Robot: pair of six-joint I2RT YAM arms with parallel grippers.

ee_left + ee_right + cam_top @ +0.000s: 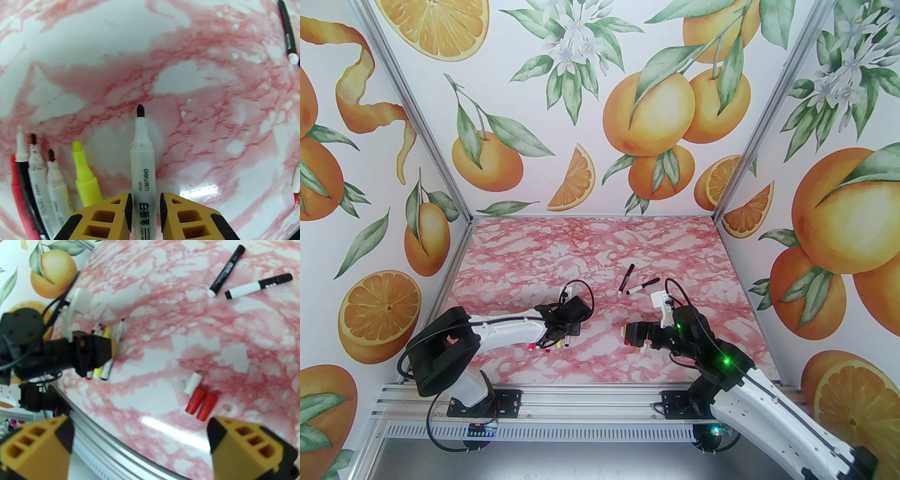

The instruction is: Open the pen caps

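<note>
Several uncapped pens lie side by side near the left arm: pink (17, 192), black-barrelled (22, 164), two white (37, 173), and neon yellow (84, 175). A white marker (143, 164) with a bare black tip lies on the table between my left gripper's (145, 211) fingers, which stand slightly apart with a thin gap on its right side. Loose pen caps, two red (194, 400) and one white (193, 383), lie just ahead of my right gripper (140, 446), which is wide open and empty. Two capped pens (226, 271) (257, 285) lie farther back.
From above, the left gripper (569, 335) and right gripper (630, 333) face each other low over the pink marble tabletop (590, 243). The capped pens (626, 278) lie mid-table. Patterned walls close in three sides; an aluminium rail (581, 403) runs along the near edge.
</note>
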